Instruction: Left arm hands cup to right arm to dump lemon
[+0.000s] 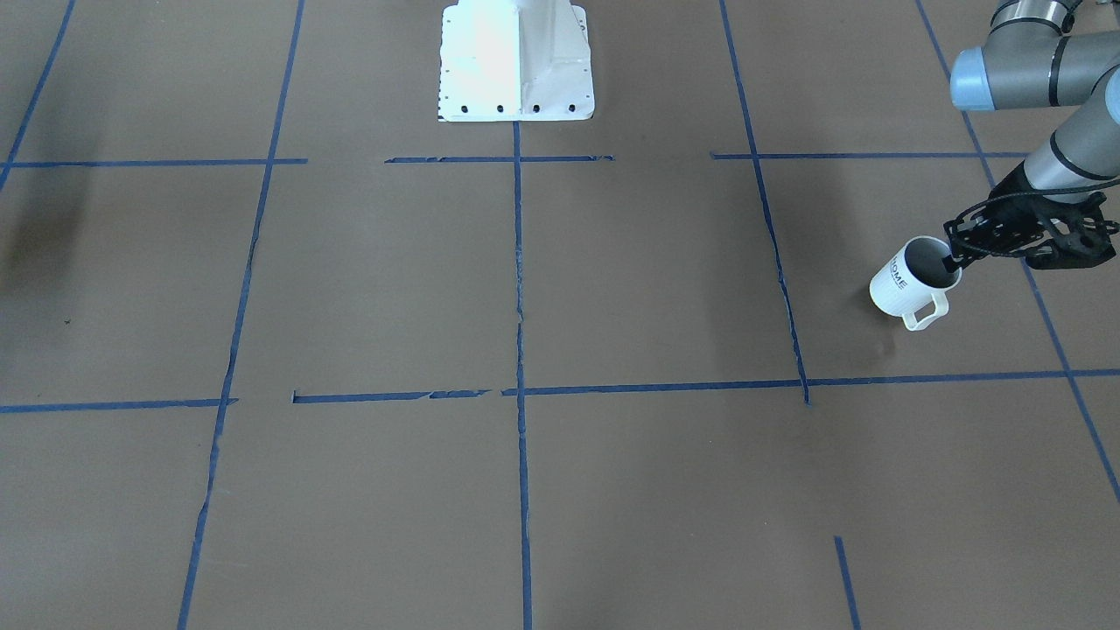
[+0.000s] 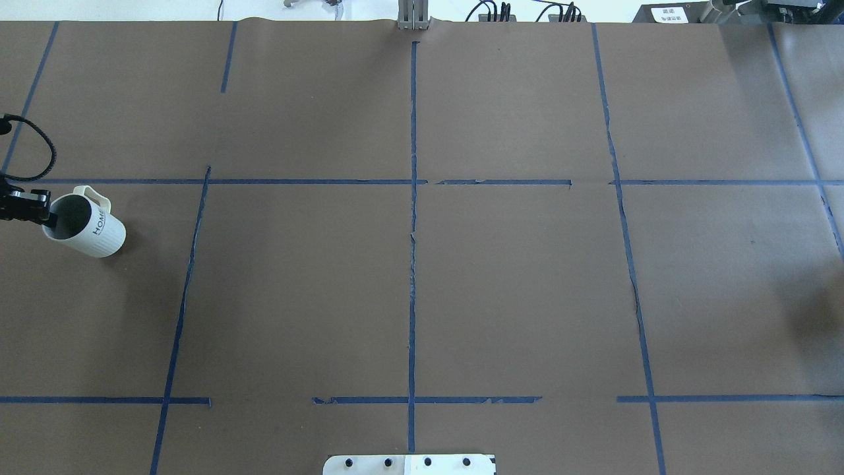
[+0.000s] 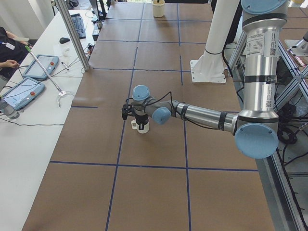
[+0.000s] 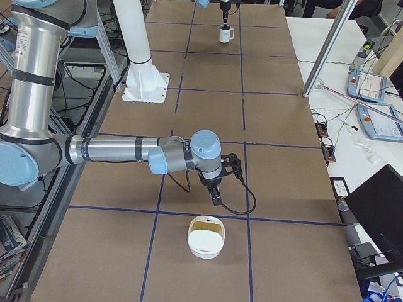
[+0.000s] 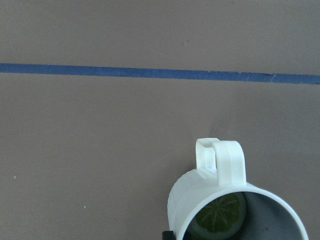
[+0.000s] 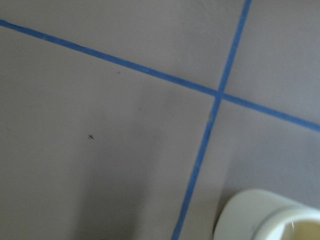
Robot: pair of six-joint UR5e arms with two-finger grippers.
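The white ribbed cup (image 1: 906,284) marked "HOME" is held above the table's left end; it also shows in the overhead view (image 2: 89,229). The yellow-green lemon (image 5: 220,216) lies inside the cup (image 5: 225,200). My left gripper (image 1: 954,258) comes in from the side with its jaws astride the cup's rim, one finger inside, and looks shut on it (image 2: 41,210). The cup's handle points away from the robot. My right gripper (image 4: 216,194) hangs over the table at the right end, next to a white bowl (image 4: 206,237). I cannot tell whether it is open or shut.
The brown table cover carries a grid of blue tape lines (image 2: 413,264). The robot's white base (image 1: 516,61) stands at the middle of the near edge. The bowl's rim shows in the right wrist view (image 6: 265,212). Operators' tablets (image 3: 24,91) lie on a side table.
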